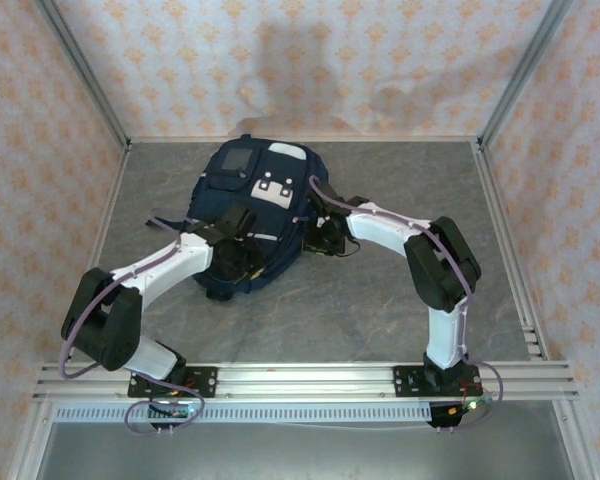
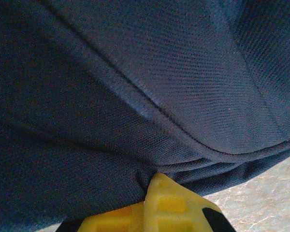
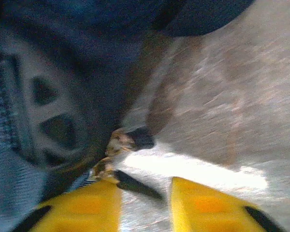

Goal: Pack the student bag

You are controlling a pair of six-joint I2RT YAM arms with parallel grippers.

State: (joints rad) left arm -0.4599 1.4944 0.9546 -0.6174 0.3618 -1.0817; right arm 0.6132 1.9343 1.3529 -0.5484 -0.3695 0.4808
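Blur across right gripper [image 3: 145, 195] beside student bag [image 3: 77, 43]

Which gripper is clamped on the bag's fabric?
The left gripper: it pinches a fold of the student bag's navy fabric. The right gripper stands open beside the bag, its fingers apart.

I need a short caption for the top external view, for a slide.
Left arm and right arm reach a navy student bag on the grey table from opposite sides.
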